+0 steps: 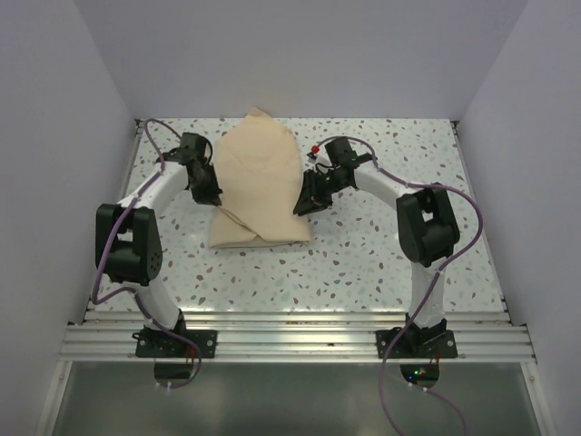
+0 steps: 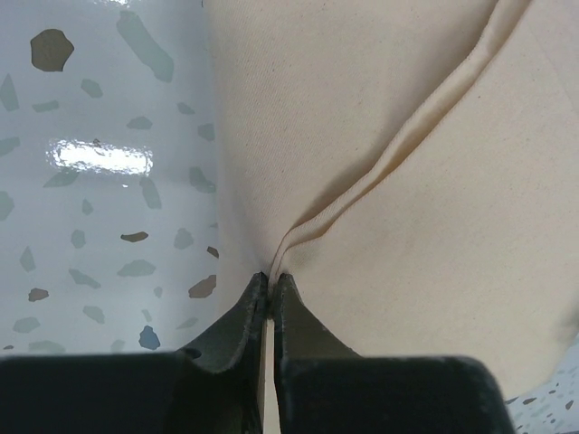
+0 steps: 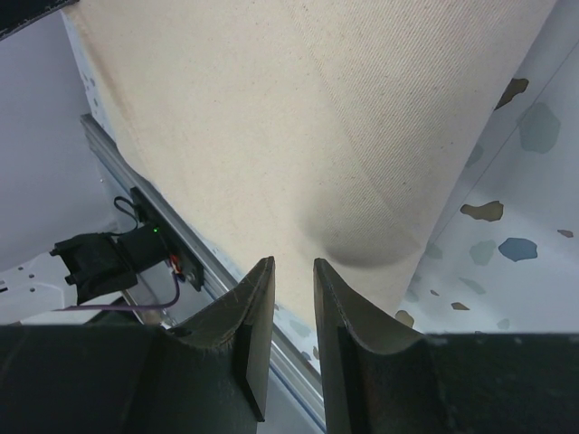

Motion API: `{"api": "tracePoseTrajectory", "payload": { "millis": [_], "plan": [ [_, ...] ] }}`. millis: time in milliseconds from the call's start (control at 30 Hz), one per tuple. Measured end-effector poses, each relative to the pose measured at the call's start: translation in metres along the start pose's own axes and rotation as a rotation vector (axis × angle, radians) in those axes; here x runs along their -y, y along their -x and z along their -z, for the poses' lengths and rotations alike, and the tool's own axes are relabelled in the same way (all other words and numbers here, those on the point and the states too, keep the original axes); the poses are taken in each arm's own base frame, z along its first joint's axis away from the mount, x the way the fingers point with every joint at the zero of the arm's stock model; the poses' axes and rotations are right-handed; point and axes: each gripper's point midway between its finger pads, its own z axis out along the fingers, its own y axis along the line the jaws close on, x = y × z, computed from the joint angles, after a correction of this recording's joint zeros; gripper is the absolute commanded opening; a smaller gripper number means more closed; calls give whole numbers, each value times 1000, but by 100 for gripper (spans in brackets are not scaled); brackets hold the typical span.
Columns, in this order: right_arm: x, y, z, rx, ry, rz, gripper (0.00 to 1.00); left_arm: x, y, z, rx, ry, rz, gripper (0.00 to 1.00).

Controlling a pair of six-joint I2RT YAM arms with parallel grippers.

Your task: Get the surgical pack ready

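Nearest, the left gripper (image 2: 271, 282) pinched a raised fold at the left edge of the tan cloth bundle (image 1: 259, 186). Opposite, the right gripper (image 3: 291, 269) stood at its right edge, jaws slightly parted. The bundle lay on the speckled table (image 1: 381, 263), narrowing at its far end.

We see white shells on the left arm (image 1: 156, 193) and right arm (image 1: 386, 186), with bulky black joint housings and black base plates (image 1: 175, 343). A purple cable (image 1: 148, 136) trails along each. The left gripper (image 2: 271, 282) and right gripper (image 3: 292, 267) have matte black fingers that taper to narrow tips
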Motion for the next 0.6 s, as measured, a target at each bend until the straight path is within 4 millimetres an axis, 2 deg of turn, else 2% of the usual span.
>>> {"api": "tracePoseTrajectory", "payload": {
  "millis": [200,433,600],
  "plan": [
    [0,0,0,0,0,0,28,1,0,1,-1,1,-2,10],
    [2,-2,-1,-3,-2,-4,27,2,1,2,2,-2,-5,24],
    [3,-4,-2,-7,-4,-7,27,4,3,3,7,-5,-6,20]
  ]
}}
